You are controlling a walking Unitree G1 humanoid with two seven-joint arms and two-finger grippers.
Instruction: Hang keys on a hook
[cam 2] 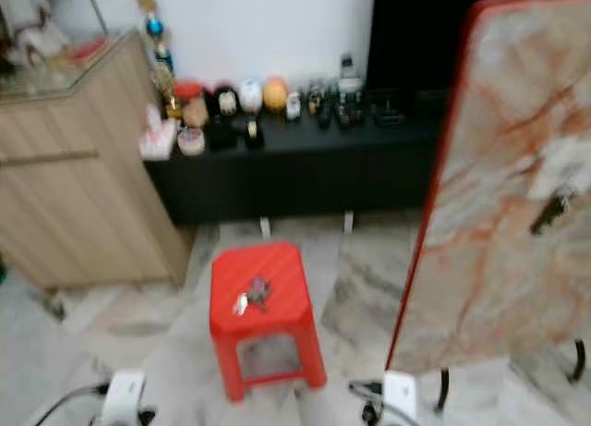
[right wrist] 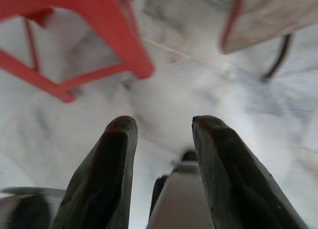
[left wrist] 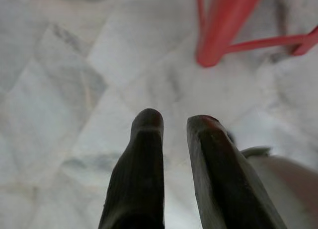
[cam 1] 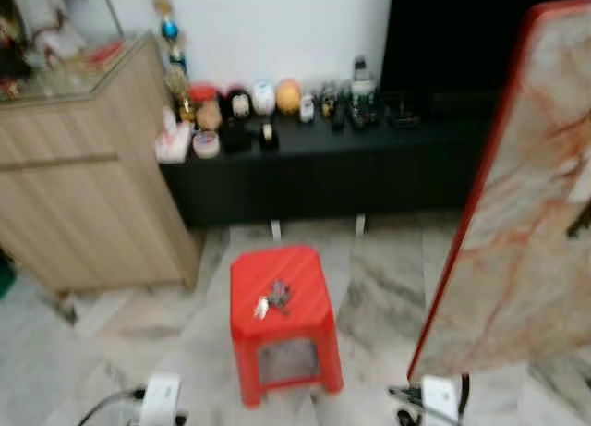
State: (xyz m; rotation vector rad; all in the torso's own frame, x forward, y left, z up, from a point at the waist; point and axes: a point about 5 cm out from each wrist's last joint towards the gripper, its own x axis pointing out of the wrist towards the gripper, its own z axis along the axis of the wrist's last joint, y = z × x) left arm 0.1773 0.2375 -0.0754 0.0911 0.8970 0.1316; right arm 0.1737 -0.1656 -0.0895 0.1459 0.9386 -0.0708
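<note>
- A small bunch of metal keys point(cam 1: 271, 298) lies on the seat of a red plastic stool point(cam 1: 297, 269) at lower centre of the head view, on pale marbled floor tiles point(cam 1: 379, 287).
- A dark hook point(cam 2: 552, 211) sits on the red-edged, marble-patterned board point(cam 2: 499, 176) at the right; blur hides its detail.
- The left gripper point(left wrist: 174, 124) hangs low over the floor, fingers slightly parted, holding nothing.
- The right gripper point(right wrist: 161, 124) hangs likewise, its fingers spread wider, empty.
- Judged from here, the keys lie ahead and between both arms, about equally near either; their long axis is unclear.
</note>
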